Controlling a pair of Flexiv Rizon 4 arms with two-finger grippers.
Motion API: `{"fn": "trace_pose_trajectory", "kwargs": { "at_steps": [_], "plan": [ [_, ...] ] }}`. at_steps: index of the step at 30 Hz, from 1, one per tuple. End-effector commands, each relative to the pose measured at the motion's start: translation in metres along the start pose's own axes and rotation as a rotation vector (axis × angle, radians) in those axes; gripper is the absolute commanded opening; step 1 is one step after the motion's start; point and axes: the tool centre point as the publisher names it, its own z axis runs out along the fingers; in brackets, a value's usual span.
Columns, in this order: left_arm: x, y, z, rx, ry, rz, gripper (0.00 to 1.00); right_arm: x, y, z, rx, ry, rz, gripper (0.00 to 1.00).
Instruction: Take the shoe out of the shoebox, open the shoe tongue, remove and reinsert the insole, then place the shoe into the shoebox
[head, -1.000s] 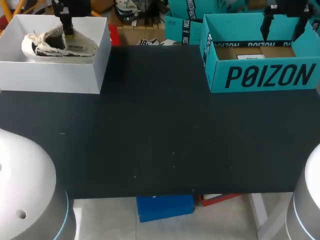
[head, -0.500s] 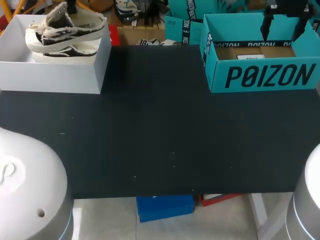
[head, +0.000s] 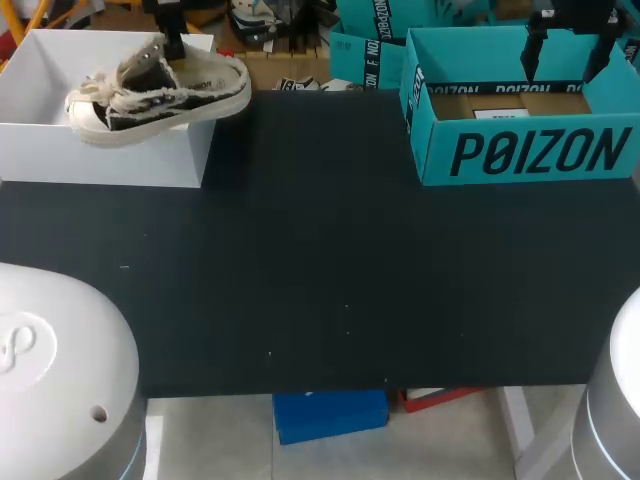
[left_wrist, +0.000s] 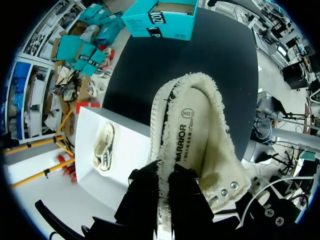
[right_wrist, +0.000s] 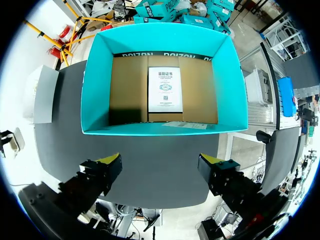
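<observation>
Far left of desk (head: 320, 260): white shoebox (head: 100, 155). The left wrist view shows a second shoe (left_wrist: 104, 148) lying flat on its floor.

The shoe (head: 160, 95) is in the air, clear of the box floor. Its toe sits over the box interior and its heel end hangs out past the box's right wall, above the desk edge of the box. The sole is roughly level, tilted a little.

Left jaws are clamped on the shoe's upper at the collar, one finger inside the opening and one outside, pinching a single wall of frayed canvas.

Handling, my read:
- Light; the weight is no issue.
- The upper is soft canvas and will fold under a pinch, so expect the shoe to swing or pivot about this grip.
- The rubber sole is the stiff, grippy part and should sit stable once set down.
- For the tongue step, brace at the heel or sole sidewall and take the tongue by its free top edge.
- The insole looks thin and floppy. Peel it from the heel edge, not the middle.

Right: teal box (head: 520, 150), with a sheet of paper on its cardboard floor. Right jaws hang over it, spread wide apart, holding nothing.
</observation>
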Motion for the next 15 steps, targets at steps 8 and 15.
{"fn": "trace_pose_trajectory", "kwargs": {
  "at_steps": [8, 15],
  "plan": [
    [0.065, -0.039, 0.038, 0.036, -0.050, 0.091, 0.00, 0.000, 0.000, 0.000, 0.001, 0.000, 0.000, 1.00],
    [0.107, -0.092, 0.067, 0.042, -0.003, 0.136, 0.00, 0.000, 0.000, 0.000, 0.001, 0.000, 0.000, 1.00]
  ]
}}
